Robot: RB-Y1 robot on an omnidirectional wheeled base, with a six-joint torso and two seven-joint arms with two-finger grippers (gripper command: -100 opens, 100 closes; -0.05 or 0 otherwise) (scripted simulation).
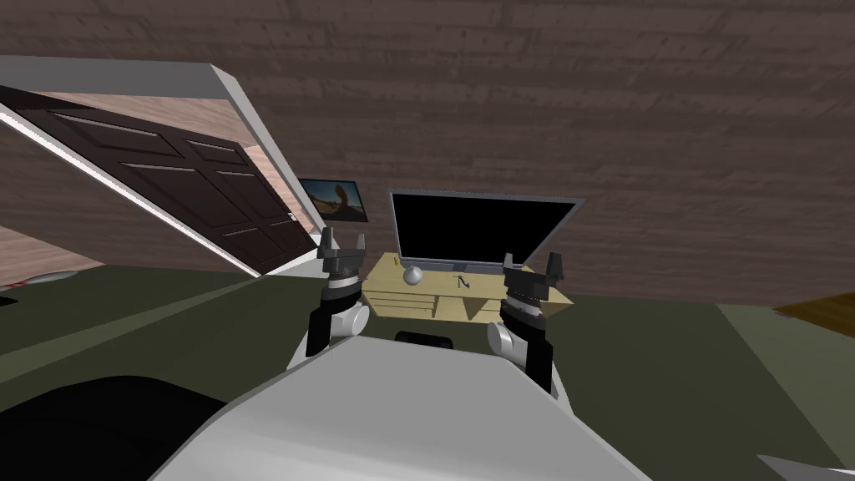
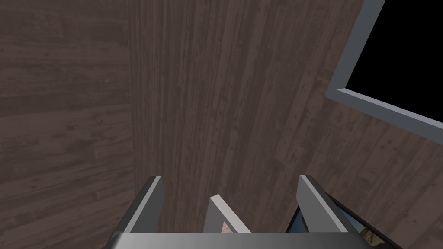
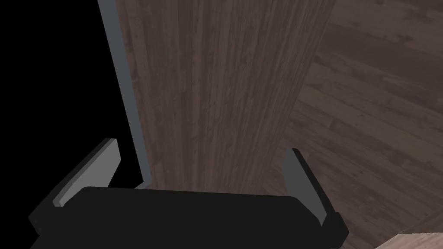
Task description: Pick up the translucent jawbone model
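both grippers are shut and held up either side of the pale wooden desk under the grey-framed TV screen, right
Not shut: both are open. The left wrist view shows the left gripper with fingers well apart, the right wrist view the same for the right gripper. They are indeed held up either side of the pale wooden desk under the grey-framed TV screen.

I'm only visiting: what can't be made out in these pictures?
Head view: the small dark thing on the pale desk is too small to identify.
Head view: the grey round thing beside it is too small to tell whether it is the jawbone model.
Head view: the right fingers cover part of the desk's right side.
Inside the grey frame: a black area.
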